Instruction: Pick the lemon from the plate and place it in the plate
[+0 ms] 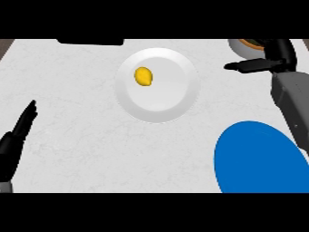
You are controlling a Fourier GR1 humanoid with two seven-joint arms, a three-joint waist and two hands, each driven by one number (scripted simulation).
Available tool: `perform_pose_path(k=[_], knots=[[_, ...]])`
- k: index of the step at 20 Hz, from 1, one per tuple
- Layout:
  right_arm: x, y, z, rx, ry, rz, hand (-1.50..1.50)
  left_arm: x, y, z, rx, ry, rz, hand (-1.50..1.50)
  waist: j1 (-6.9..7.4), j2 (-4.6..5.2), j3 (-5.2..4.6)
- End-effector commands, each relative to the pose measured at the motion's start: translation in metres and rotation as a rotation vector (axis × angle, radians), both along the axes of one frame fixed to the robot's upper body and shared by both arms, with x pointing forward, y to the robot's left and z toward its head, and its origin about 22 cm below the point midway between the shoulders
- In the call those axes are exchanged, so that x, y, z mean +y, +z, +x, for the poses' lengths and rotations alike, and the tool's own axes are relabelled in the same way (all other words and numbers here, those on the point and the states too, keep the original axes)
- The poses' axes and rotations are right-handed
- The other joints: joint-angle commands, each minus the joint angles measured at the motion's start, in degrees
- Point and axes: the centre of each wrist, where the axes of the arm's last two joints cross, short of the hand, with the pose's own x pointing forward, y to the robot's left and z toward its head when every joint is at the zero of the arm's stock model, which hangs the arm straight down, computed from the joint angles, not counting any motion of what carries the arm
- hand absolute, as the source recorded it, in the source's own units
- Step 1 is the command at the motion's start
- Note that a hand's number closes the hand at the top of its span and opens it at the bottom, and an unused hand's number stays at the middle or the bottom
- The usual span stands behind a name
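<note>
Left hand (9, 145): glossy black, slender, tapering fingers. Right hand (267, 61): black too. Right forearm (298, 106): boxy grey casing, darker seam near its lower end.

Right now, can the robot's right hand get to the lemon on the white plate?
Probably yes. The lemon lies uncovered on the white plate, and bare counter separates it from the right hand, which sits off to the plate's right.
</note>
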Motion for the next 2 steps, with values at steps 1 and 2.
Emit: perform_pose_path(k=[1,2], knots=[[-0.047,0.003,-0.011,0.023,-0.04,0.008,-1.5,-0.009,-0.013,0.001,0.011,-0.003,-0.004,0.0,-0.52,0.18,0.23],[-0.055,-0.013,-0.021,0.023,-0.045,-0.008,-1.5,-0.003,-0.001,-0.005,-0.003,0.018,0.009,0.0,-0.63,-0.06,0.24]])
